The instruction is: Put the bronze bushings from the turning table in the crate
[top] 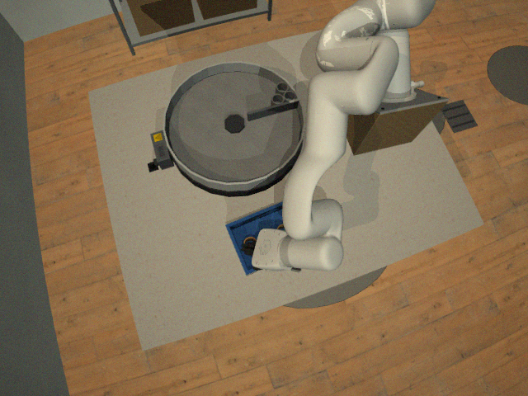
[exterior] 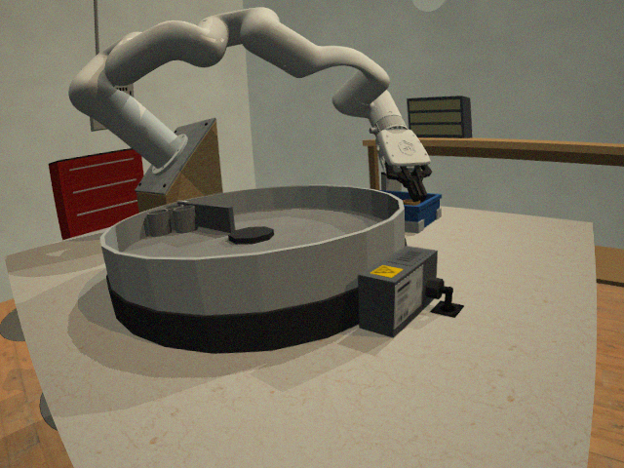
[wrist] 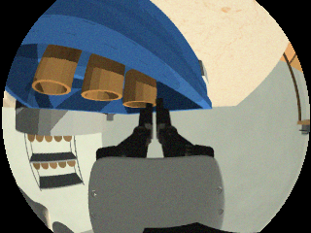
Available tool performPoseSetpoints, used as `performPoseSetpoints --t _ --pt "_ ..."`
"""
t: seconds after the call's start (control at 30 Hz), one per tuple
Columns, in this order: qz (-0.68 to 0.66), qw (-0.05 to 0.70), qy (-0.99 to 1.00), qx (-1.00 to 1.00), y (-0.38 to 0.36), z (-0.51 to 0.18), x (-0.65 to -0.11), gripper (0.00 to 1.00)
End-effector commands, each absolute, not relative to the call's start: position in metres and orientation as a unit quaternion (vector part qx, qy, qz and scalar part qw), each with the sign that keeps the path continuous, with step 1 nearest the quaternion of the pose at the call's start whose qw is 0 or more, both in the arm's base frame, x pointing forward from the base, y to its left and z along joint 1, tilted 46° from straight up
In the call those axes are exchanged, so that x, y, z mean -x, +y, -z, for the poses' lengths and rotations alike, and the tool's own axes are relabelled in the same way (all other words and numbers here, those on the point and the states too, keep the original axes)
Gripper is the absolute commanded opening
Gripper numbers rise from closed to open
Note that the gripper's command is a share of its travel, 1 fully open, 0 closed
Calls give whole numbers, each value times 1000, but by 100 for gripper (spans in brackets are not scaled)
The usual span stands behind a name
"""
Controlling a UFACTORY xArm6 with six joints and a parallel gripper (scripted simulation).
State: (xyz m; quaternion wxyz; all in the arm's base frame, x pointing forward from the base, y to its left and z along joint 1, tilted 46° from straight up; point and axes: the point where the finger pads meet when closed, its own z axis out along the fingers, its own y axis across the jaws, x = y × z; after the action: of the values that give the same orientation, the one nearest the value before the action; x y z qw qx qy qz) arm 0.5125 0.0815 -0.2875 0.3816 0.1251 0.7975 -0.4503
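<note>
The blue crate point(top: 249, 235) stands on the mat just in front of the turning table point(top: 233, 128). My gripper point(wrist: 154, 107) reaches down into the crate point(exterior: 422, 206) and is shut on the rim of a bronze bushing point(wrist: 139, 89). Two more bronze bushings point(wrist: 103, 80) point(wrist: 57, 68) lie beside it in the crate point(wrist: 111, 33). In the exterior view the fingers point(exterior: 418, 192) dip just below the crate's rim. Three steel bushings point(top: 283, 92) stand together at the table's rim against a dark bar point(top: 272, 110); they also show in the exterior view point(exterior: 171, 220).
A grey motor box point(exterior: 398, 290) with a yellow label sits against the turning table's side. My arm's base stands on a brown wedge block point(top: 390, 125). A shelf unit point(top: 187, 15) stands beyond the mat, and a wooden bench point(exterior: 503, 148) lies behind the crate.
</note>
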Motion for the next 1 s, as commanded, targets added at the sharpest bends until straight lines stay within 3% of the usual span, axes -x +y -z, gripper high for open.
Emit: performPoseSetpoints --t 0.0,0.43,0.47,0.97 --pt "449 383 798 -126 83 286 -514 0" --pt "449 383 798 -126 83 286 -514 0" --pt "449 383 798 -126 83 286 -514 11" --pt "449 383 798 -126 83 286 -514 11"
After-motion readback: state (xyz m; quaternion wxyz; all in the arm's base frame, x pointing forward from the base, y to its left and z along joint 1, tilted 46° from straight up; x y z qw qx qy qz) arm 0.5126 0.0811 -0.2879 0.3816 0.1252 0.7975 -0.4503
